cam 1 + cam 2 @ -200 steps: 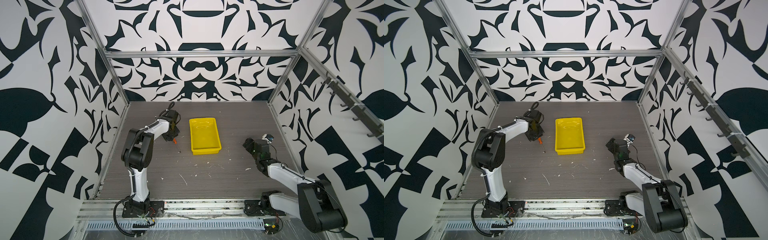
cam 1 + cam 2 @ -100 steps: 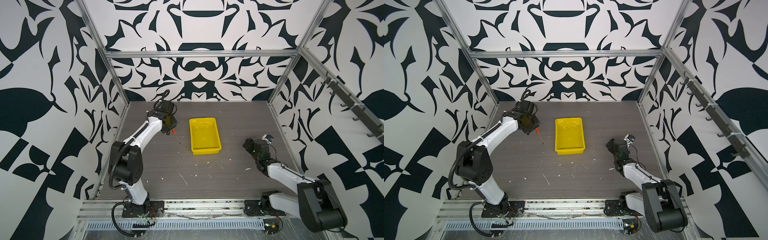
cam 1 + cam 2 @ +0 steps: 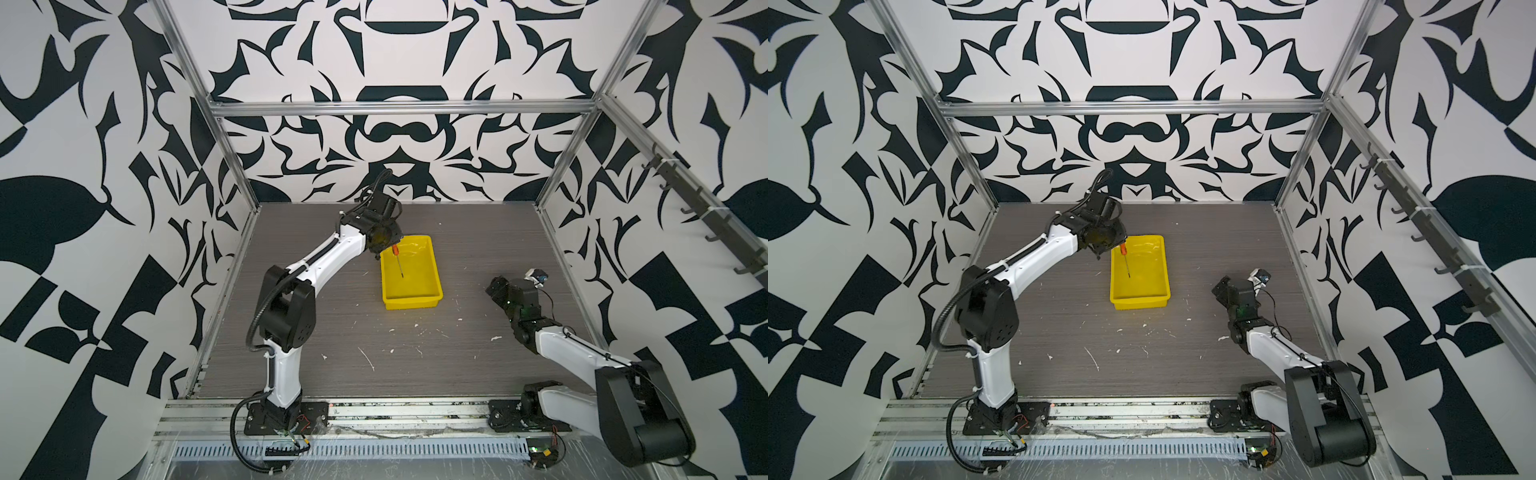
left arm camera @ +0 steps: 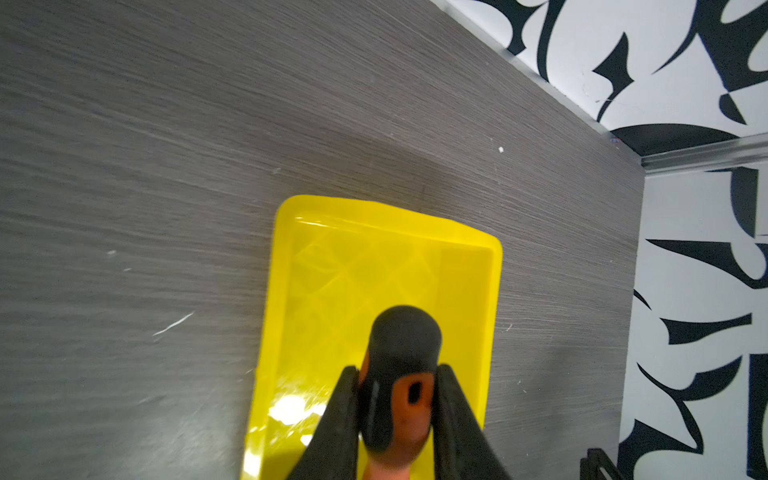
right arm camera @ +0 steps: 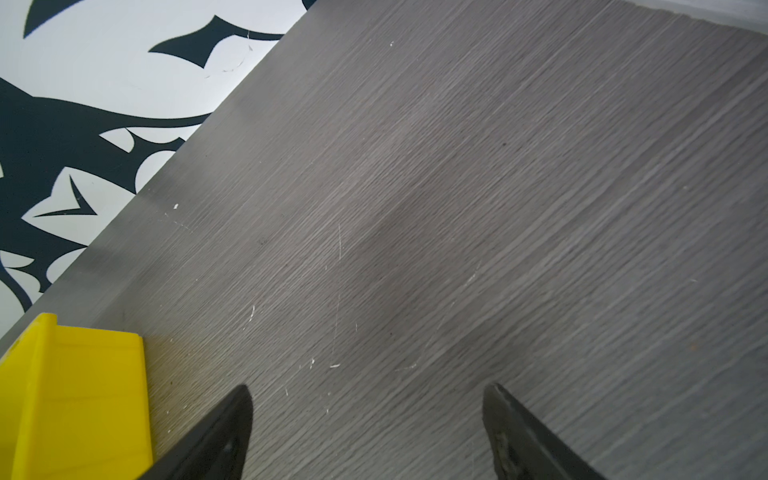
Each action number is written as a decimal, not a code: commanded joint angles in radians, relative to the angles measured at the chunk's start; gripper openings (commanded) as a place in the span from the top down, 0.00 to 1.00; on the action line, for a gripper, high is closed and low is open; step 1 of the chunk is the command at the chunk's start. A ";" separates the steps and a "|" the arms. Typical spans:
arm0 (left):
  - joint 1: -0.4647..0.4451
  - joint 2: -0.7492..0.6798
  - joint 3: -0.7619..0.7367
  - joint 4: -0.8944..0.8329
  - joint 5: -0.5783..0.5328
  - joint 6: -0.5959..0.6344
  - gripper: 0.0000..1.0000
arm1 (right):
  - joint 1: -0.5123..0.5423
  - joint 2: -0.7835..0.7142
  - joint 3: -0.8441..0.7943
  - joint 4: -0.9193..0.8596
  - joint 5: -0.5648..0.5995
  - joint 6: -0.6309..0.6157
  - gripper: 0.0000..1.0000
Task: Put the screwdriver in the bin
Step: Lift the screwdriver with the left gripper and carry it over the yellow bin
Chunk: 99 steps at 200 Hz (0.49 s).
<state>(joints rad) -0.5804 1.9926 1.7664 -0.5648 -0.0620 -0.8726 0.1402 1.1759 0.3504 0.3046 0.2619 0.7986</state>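
On the grey wood-grain surface (image 3: 332, 332), in both top views, there is one bin (image 3: 411, 297) (image 3: 1140, 299), one screwdriver (image 3: 398, 261) (image 3: 1126, 262) and two arms, each with one end effector. The yellow bin sits near the middle of the surface, its long side running away from the arm bases. Its glossy inside shows a faint diamond pattern in the left wrist view (image 4: 374, 257). The screwdriver is not lying in the bin. It hangs over the bin's far left part, orange handle up and thin shaft slanting down toward the tray floor; whether the tip touches that floor cannot be told. The left end effector (image 4: 397, 374) is clenched on the handle, one black finger on each side, with the black end cap (image 4: 403, 332) sticking out past the fingertips. The left arm rises from its base at the near edge, bends at the elbow and reaches far and inward, its wrist above the bin's far left corner. The right arm lies low and folded on the right. The right end effector (image 5: 368, 399) is released, its fingers spread wide just above bare surface, with a corner of the bin (image 5: 83, 386) off to one side.
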 commanded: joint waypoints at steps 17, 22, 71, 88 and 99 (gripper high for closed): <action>-0.004 0.143 0.115 -0.002 0.044 -0.011 0.92 | 0.006 0.012 0.035 0.027 0.011 -0.001 0.10; -0.004 0.158 0.123 -0.010 0.041 -0.007 0.92 | 0.004 0.017 0.035 0.032 0.007 0.000 0.10; -0.004 0.240 0.129 -0.034 -0.012 0.006 0.92 | 0.005 0.023 0.036 0.034 0.011 -0.005 0.10; -0.004 0.254 0.124 -0.033 -0.009 -0.012 0.92 | 0.005 0.030 0.035 0.043 0.006 -0.005 0.10; -0.004 0.259 0.120 -0.036 -0.009 -0.018 0.92 | 0.006 0.038 0.040 0.047 -0.002 -0.006 0.10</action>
<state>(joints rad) -0.5873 2.2406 1.8725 -0.5686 -0.0547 -0.8680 0.1402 1.2057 0.3580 0.3141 0.2562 0.7986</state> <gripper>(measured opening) 0.266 0.898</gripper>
